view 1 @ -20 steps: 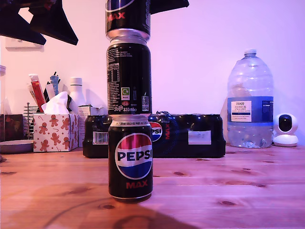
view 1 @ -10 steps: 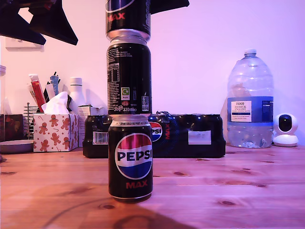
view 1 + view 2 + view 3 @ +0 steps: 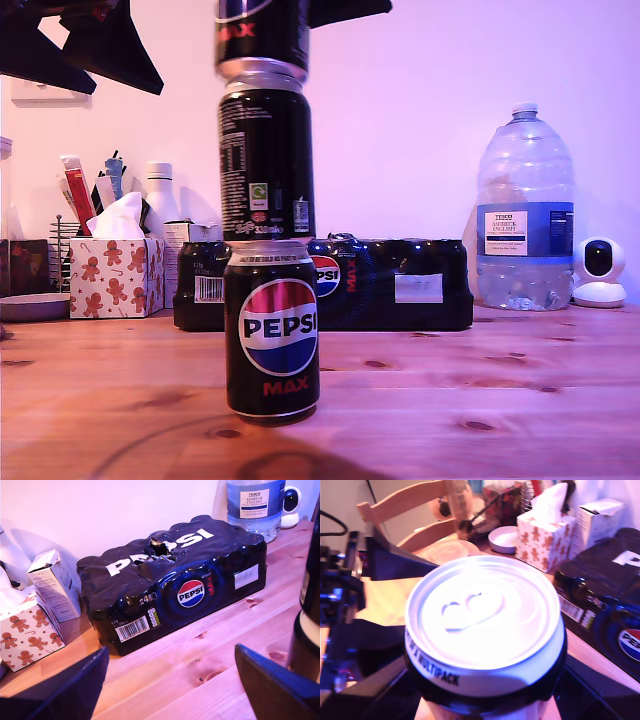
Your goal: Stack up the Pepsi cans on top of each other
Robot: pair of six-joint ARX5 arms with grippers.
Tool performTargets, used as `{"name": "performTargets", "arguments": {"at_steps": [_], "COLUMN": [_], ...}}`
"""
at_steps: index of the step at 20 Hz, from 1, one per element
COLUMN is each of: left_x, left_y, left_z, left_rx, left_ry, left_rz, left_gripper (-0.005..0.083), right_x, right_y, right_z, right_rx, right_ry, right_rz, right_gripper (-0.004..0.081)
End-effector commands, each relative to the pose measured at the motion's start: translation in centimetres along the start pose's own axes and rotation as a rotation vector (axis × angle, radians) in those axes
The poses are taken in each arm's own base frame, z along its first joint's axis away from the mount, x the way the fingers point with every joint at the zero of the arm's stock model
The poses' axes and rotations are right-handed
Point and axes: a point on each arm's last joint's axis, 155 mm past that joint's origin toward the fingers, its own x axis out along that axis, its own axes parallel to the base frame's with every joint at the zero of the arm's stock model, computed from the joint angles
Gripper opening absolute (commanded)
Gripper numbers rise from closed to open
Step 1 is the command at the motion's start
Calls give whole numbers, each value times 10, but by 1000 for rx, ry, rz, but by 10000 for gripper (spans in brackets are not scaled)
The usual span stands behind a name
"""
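Three black Pepsi cans stand in one column near the table's front in the exterior view: the bottom can [image 3: 272, 345], the middle can [image 3: 265, 165] and the top can [image 3: 262, 35], cut off by the frame. My second gripper [image 3: 485, 695] is shut on the top can [image 3: 482, 625], whose silver lid fills its wrist view; one dark finger [image 3: 345, 10] shows beside that can. My first gripper [image 3: 170, 690] is open with nothing in it, the stack [image 3: 307, 605] just beside one finger. It hangs at the exterior view's upper left [image 3: 85, 45].
Behind the stack lies the wrapped Pepsi multipack [image 3: 400, 285]. A gingerbread tissue box [image 3: 115, 275] and small cartons sit at the exterior view's left, a large water bottle [image 3: 525, 215] and a small white camera [image 3: 600, 270] at its right. The wooden table [image 3: 480, 400] spreads in front.
The top can has shifted slightly toward the exterior view's left and looks blurred. The middle and bottom cans have moved a little the same way.
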Motion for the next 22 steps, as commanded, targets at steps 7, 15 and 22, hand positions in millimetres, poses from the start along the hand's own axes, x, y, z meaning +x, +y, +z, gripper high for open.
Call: {"name": "performTargets", "arguments": {"at_steps": [7,15,22], "left_x": [0,0,0], "left_y": [1,1,1], "left_z": [1,1,1], "left_rx": [-3,-3,-3], "left_ry": [-7,-7,-7], "left_rz": [2,2,2], "left_gripper": [730,730,730], "right_x": [-2,-2,-6], "right_y": [-1,-4,-4], "right_z": [17,15,25], "right_rx": [-66,-86,-83], "right_ry": [-37,-27,-50], "right_rz": [-35,-56,-56], "right_gripper": [618,660,689]}}
